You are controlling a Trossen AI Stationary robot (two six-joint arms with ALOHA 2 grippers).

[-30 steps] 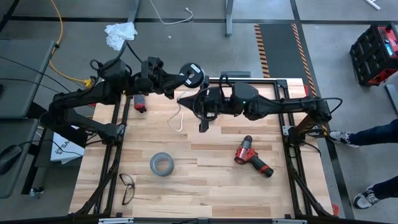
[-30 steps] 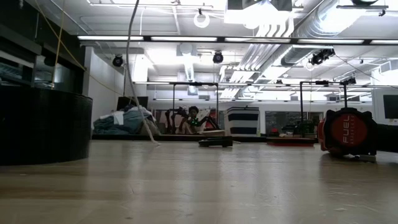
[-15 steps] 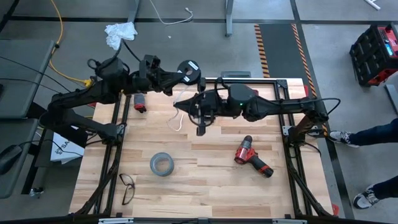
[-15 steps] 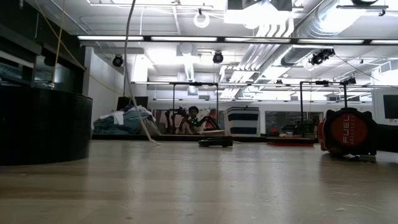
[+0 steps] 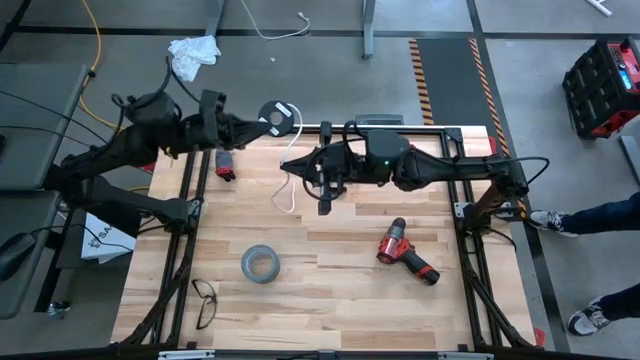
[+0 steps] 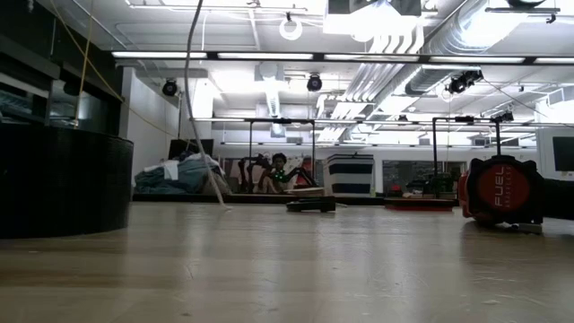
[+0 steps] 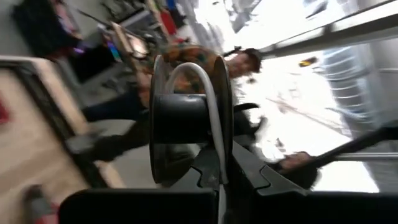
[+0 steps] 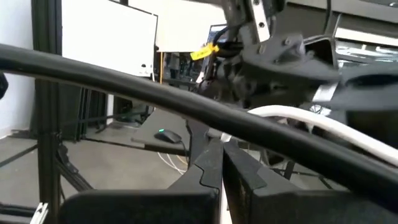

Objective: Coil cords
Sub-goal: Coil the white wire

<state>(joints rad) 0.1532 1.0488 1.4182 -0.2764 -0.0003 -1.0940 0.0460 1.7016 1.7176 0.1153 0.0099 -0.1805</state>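
Observation:
A small black spool (image 5: pixel 277 116) with a white label hangs beyond the table's far left edge, with my left gripper (image 5: pixel 264 123) shut on it. The left wrist view looks at the spool (image 7: pixel 186 118) edge-on, with the white cord (image 7: pixel 208 93) over its hub. The thin white cord (image 5: pixel 291 190) runs from the spool to my right gripper (image 5: pixel 288 165), which is shut on it above the table's far middle. Below that gripper the cord hangs in a loop, and its low end (image 5: pixel 290 209) rests on the wood. The low view shows the hanging cord (image 6: pixel 188 99). My left gripper pinches the spool at its rim nearest the wrist (image 7: pixel 214 163), with the cord running down between the fingers there. The fingers come in level from the table's left. The spool is lifted clear, its axis lying across the fingers. My right gripper pinches the white cord (image 8: pixel 261 115) between its two fingers, which come in level from the table's right. The cord leads off toward the spool on one side. On the other side it hangs slack to the table.
On the table lie a grey tape roll (image 5: pixel 259 263), a red drill (image 5: pixel 405 250), glasses (image 5: pixel 204 300) near the front left, and a small red and black object (image 5: pixel 225 165). A person's legs (image 5: pixel 590 215) stand off the right edge.
My left gripper has drawn back toward the table's left edge with the spool, rolling as it went, so the spool now hangs farther from my right gripper. My right gripper has stayed about where it was, still shut on the cord.

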